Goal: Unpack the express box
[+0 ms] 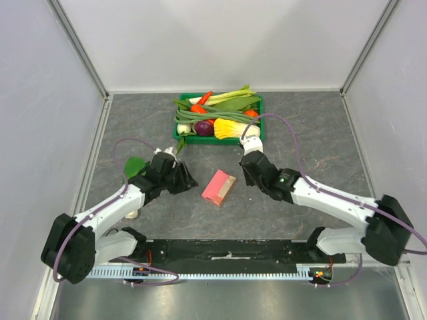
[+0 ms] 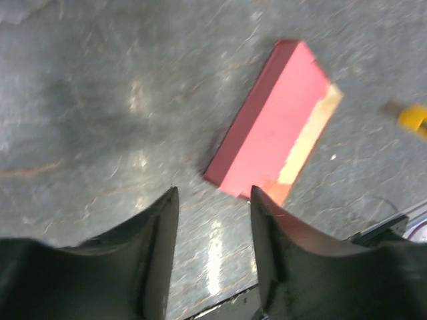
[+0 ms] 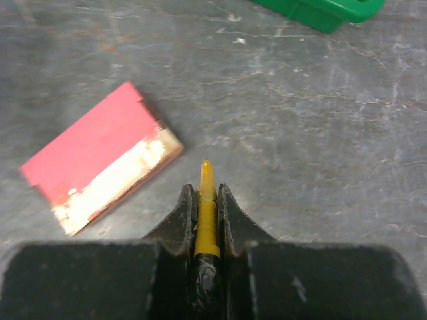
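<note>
**Desk:** What is pictured?

**Caption:** A flat pink-red rectangular cardboard express box (image 1: 219,188) is shown lying flat on the grey stone-patterned table (image 1: 133,120). It is placed between the two arms and touched by neither.

**Desk:** How is it expected to handle?

**Caption:** It is judged light and fairly stiff, though its thin walls could be crushed by a hard squeeze. A pale tan strip (image 3: 117,177) is seen along one long edge and is taken to be the seam or flap. A hold across the short width, on the plain pink end, is thought safest.

**Desk:** And the grippers?

**Caption:** The left gripper (image 2: 213,193) is seen with its jaws apart and nothing between them, just beside the box's near corner. The right gripper (image 3: 205,190) is clamped on a slim yellow ribbed tool (image 3: 207,220), with the tip held just beside the pale edge.

**Desk:** Containers?

**Caption:** A green plastic crate (image 1: 207,140) is set at the far side, well apart from the box. It is filled with vegetables (image 1: 200,120): long green beans, a purple onion and leafy greens. What is held in the box cannot be seen.
</note>
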### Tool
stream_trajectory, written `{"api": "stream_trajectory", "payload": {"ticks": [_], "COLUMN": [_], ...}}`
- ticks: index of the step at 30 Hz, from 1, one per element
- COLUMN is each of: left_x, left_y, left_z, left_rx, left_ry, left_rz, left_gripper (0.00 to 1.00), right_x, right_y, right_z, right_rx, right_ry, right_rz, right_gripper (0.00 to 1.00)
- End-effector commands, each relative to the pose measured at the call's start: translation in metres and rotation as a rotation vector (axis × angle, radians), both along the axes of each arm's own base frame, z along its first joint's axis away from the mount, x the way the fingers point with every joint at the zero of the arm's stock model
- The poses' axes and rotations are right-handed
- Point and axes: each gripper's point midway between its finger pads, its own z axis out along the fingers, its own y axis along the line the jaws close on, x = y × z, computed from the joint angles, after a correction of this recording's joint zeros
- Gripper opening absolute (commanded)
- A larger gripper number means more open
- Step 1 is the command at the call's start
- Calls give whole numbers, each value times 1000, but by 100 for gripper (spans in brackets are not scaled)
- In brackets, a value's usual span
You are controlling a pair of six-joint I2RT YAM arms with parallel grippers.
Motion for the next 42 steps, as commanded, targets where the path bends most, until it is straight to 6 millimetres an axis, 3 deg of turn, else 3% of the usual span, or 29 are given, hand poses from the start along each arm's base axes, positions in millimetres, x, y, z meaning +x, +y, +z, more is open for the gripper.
{"api": "stream_trajectory", "payload": {"ticks": [1, 3, 4, 7, 11, 17, 23, 32, 33, 37, 42], "left_x": [-31, -39, -44, -52, -53, -30, -13, 17, 19, 41, 56], "left_y": [10, 8, 4, -3, -16, -41, -51, -65, -64, -75, -90], "left_z": [-25, -31, -33, -43, -52, -44, -40, -34, -40, -33, -31], "left_rx": [-3, -12, -27, -42, -72, -133, -114, -98, -81, -73, -92], "left_ry": [101, 112, 127, 167, 200, 181, 161, 127, 142, 113, 111], "left_rz": [21, -15, -44, -102, -139, -189, -224, -238, -233, -245, -283], "left_gripper": [41, 33, 26, 14, 8, 9, 9, 8, 9, 9, 9], "right_x": [56, 69, 77, 86, 83, 61, 40, 9, 2, -18, -44], "right_y": [13, 20, 26, 41, 53, 45, 38, 31, 31, 24, 21], "right_z": [14, 2, 9, 2, -12, -18, -31, -16, -19, -21, -26], "right_rx": [0, -30, -27, -32, -19, 21, 29, 93, 94, 110, 130], "right_ry": [-79, -58, -71, -55, -2, 56, 121, 158, 171, 198, 227], "right_rz": [1, 19, 35, 75, 123, 123, 144, 178, 188, 180, 179], "right_gripper": [0, 0, 0, 0, 0, 0, 0, 0, 0, 0, 0]}}
